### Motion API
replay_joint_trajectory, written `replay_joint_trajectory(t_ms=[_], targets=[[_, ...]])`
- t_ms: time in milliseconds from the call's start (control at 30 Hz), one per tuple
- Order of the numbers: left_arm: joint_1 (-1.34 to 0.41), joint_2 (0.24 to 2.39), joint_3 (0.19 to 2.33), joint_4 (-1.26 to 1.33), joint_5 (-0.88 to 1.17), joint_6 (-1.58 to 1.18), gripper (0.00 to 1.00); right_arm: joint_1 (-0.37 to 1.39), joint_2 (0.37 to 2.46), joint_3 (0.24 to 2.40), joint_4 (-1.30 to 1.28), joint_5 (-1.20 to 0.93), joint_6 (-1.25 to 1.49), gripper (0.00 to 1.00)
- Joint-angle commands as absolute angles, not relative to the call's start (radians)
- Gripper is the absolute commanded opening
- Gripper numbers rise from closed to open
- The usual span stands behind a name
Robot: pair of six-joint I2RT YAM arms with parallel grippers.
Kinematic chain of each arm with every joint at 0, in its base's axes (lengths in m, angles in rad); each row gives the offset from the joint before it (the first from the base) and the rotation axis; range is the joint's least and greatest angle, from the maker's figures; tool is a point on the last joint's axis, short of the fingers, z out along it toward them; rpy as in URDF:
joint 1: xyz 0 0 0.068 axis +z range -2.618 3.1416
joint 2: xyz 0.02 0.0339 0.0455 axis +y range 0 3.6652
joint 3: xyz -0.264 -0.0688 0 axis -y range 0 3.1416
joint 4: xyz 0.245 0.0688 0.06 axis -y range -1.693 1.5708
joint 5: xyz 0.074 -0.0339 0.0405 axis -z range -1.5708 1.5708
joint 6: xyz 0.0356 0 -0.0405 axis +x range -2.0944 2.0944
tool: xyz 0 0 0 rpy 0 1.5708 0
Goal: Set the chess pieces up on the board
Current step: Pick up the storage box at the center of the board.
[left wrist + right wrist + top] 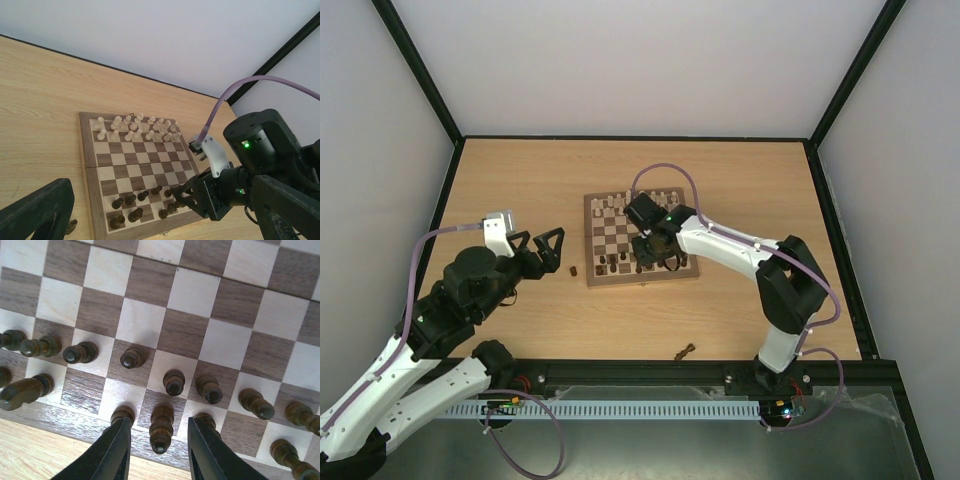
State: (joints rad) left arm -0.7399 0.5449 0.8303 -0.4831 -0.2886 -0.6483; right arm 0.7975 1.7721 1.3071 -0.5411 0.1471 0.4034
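At the board's (590, 240) near edge, right of its middle, the right gripper (160, 423) is held low over the back row. Its fingers (117, 452) are parted. One dark piece (161, 432) is seen standing upright between them, with a sliver of board showing on each side; no pinch is made out.

- The piece's long axis is vertical and runs along the fingers. A straight lift is judged the clean way off, since sideways drift could knock it or the neighbours just beside it.
- The other dark chess pieces (174, 381) are ranged along the two near rows, the pale pieces (135, 127) along the far rows.
- Two dark pieces are noted off the board. The first stray (573, 271) is on the table (520, 180), just beside the board's left edge by its near-left corner. The second stray (685, 350) is lying flat near the table's near edge.
- The left gripper (542, 255) is seen spread wide and empty. It is the nearer to the first stray, which lies just to its right.
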Motion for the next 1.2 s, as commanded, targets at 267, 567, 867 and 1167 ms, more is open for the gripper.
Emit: replay_joint_trajectory(t_ms=[267, 567, 867, 1167], targets=[[-0.738, 0.559, 0.823, -0.458, -0.301, -0.653, 0.99, 0.791, 1.665, 1.334, -0.614, 0.221, 0.400, 0.33], [-0.738, 0.575, 0.819, -0.443, -0.298, -0.651, 0.99, 0.790, 1.725, 1.319, -0.602, 0.143, 0.389, 0.25], [-0.738, 0.578, 0.816, -0.440, -0.302, -0.650, 0.99, 0.792, 1.783, 1.312, -0.598, 0.124, 0.383, 0.26], [-0.738, 0.582, 0.808, -0.434, -0.304, -0.650, 0.99, 0.795, 1.805, 1.292, -0.595, 0.128, 0.390, 0.24]])
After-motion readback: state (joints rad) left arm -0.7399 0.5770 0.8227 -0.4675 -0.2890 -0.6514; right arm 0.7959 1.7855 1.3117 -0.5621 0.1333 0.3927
